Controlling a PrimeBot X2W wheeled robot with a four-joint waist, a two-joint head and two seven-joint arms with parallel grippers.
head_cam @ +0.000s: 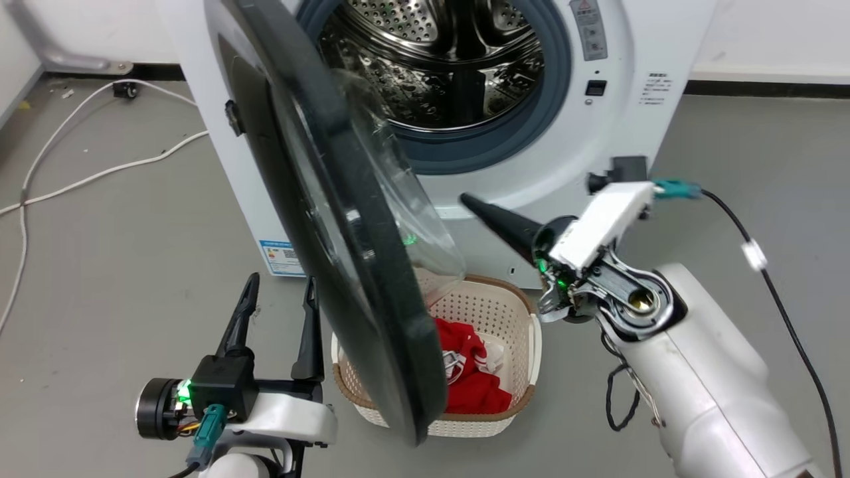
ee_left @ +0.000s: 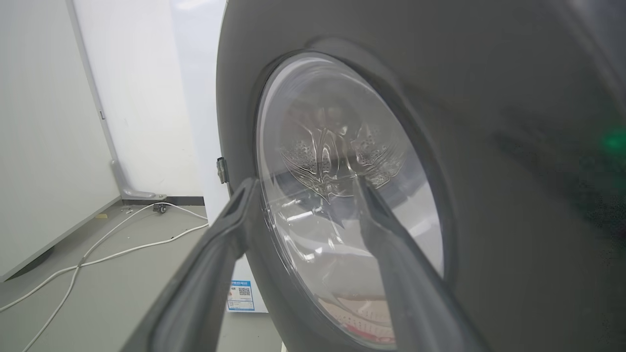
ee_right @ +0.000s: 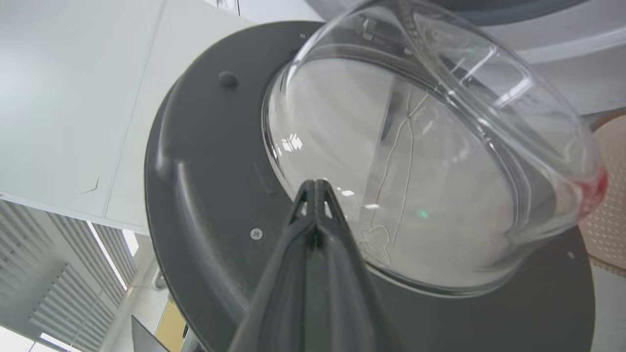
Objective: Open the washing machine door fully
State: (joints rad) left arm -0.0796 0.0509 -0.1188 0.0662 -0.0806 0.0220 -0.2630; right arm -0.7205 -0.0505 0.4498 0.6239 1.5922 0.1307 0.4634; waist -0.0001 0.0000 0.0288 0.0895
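The washing machine (head_cam: 617,126) stands white at the top, its steel drum (head_cam: 438,60) exposed. The washing machine door (head_cam: 398,318), a black disc with a clear glass bowl (head_cam: 405,199), is swung out and stands nearly edge-on to me. My left gripper (head_cam: 281,279) is open at the lower left, beside the door's outer face (ee_left: 489,98), its fingers (ee_left: 215,254) spread before the glass. On the door's inner side my right gripper (head_cam: 465,197) is shut on nothing. Its tips (ee_right: 315,186) point at the base of the bowl (ee_right: 415,161); I cannot tell whether they touch it.
A cream perforated basket (head_cam: 524,332) with red clothing (head_cam: 471,378) sits on the floor under the door's lower edge. White cables (head_cam: 99,172) trail over the grey floor at the left. A black cable (head_cam: 783,312) runs along my right arm.
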